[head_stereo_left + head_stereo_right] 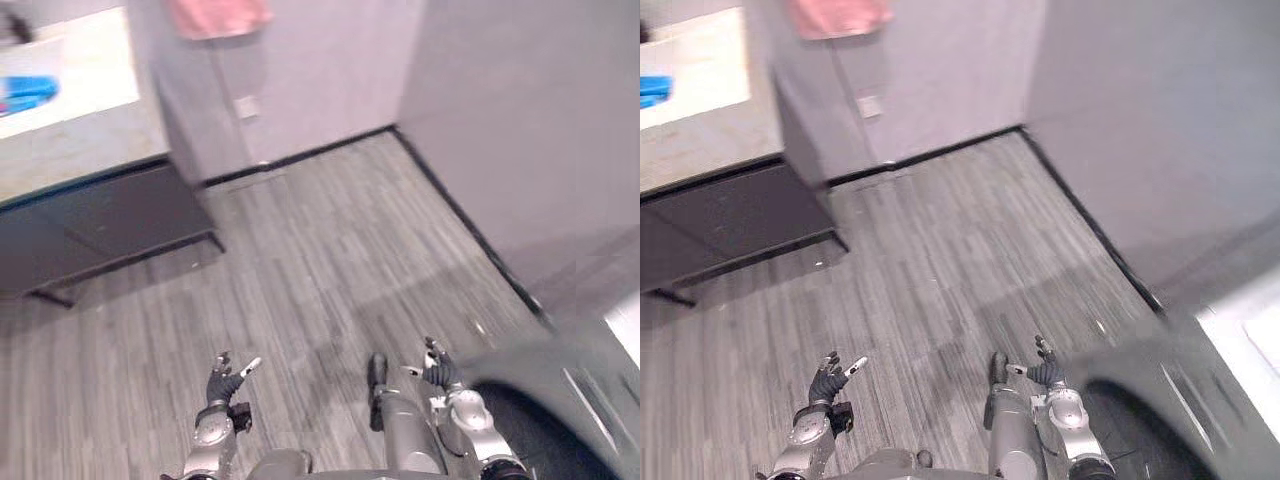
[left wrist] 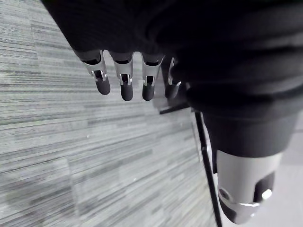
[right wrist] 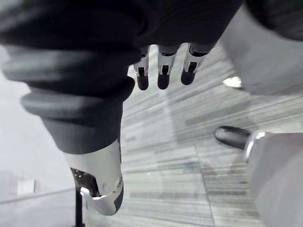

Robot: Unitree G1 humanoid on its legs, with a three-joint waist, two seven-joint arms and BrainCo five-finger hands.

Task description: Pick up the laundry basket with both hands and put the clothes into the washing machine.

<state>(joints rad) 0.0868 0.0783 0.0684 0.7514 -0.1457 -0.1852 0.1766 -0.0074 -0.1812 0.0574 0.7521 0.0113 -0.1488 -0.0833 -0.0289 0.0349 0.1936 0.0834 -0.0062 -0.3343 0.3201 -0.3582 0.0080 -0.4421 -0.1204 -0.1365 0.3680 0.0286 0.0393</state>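
My left hand (image 1: 226, 384) is low in the eye views over bare wooden floor, fingers (image 2: 123, 81) straight and apart from the thumb, holding nothing. A little to its right, my right hand (image 1: 440, 372) is also open, with its fingers (image 3: 161, 72) relaxed over the floor and nothing in them. A dark grey rounded appliance (image 1: 545, 400) with a white part (image 1: 1250, 345) sits at the lower right, close beside my right hand; it is blurred. A pink cloth (image 1: 216, 16) hangs on the far wall.
A pale-topped table (image 1: 80, 130) with a dark underside stands at the upper left, with a blue thing (image 1: 26, 92) lying on it. Grey walls with a black skirting (image 1: 455, 215) close the far side and the right. Grey plank floor (image 1: 320, 260) spreads between them.
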